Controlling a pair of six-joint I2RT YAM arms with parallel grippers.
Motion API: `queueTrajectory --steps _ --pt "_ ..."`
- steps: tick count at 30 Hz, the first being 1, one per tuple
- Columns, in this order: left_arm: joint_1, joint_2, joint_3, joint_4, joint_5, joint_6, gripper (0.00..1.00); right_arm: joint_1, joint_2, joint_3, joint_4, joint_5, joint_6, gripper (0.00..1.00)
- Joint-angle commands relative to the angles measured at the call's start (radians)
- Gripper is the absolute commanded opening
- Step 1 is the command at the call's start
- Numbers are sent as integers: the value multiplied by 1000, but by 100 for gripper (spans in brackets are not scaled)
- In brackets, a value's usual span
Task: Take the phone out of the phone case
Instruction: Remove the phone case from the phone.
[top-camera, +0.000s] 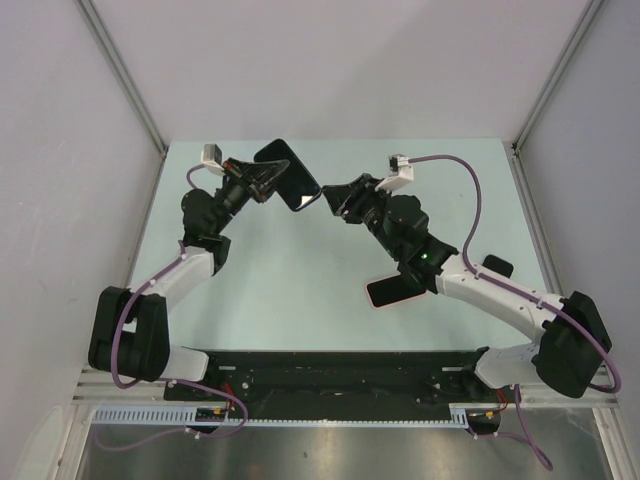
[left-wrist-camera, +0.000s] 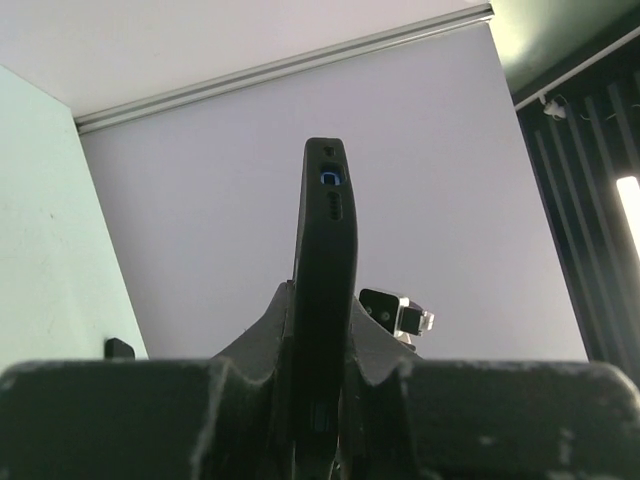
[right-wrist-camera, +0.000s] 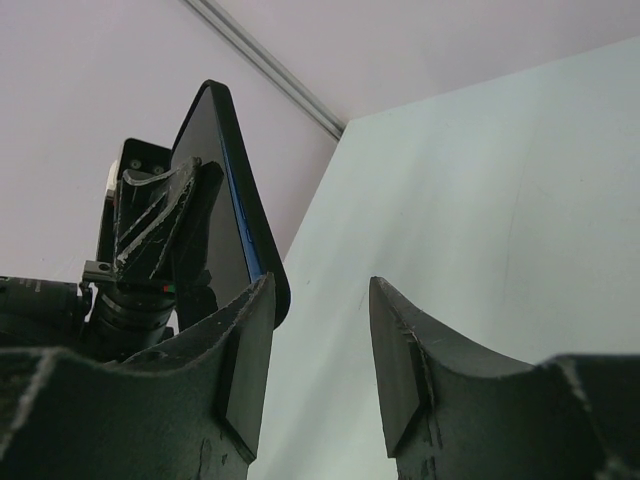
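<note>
Phone sits inside its black case, clamped by the left gripper; right gripper is partly open just beside it.

Overhead plus wrist close-ups of phone

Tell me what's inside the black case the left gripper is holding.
The phone: its dark screen and a blue edge show in the case. Its back and sides are covered by the case, and its middle by the fingers of the left gripper.
</note>
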Motion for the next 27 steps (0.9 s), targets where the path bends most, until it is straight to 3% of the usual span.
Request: queueTrajectory --steps 1,18,27 --pt "-79 -71 110 331 74 -202 0 59 160 -83 -372 -185 -64 46" --pt "-80 -63 120 317 75 -191 0 27 208 -86 -270 -326 -53 47" --pt "-80 -7 77 412 134 -241 0 -98 119 -189 21 -627 77 48"
